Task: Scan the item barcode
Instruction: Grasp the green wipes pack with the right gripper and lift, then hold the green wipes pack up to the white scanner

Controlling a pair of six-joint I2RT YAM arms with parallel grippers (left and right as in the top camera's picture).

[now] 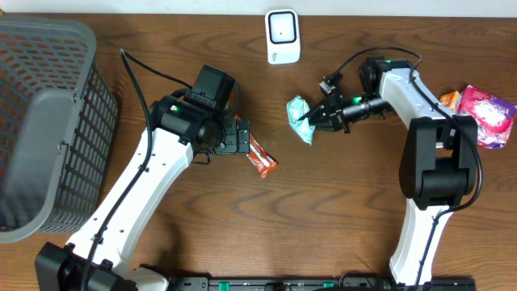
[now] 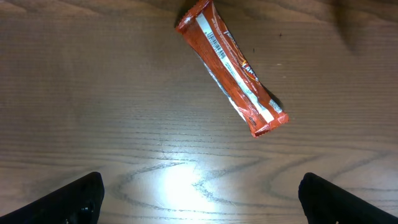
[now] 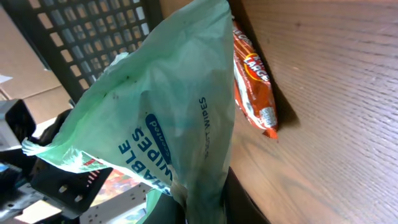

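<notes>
While our right gripper pinches the green wipes packet, our left gripper gapes wide, the orange snack bar lying just ahead of it.

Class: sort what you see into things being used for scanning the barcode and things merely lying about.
In use: pale green plastic wipes packet, gripped by the right gripper; white boxy scanner.
Lying about, for now: orange snack-bar wrapper; grey mesh plastic basket; pink foil pouch.

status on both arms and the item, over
Right gripper shut on wipes pack, short of scanner. Left gripper open over snack bar. Nothing between pack and scanner.
</notes>
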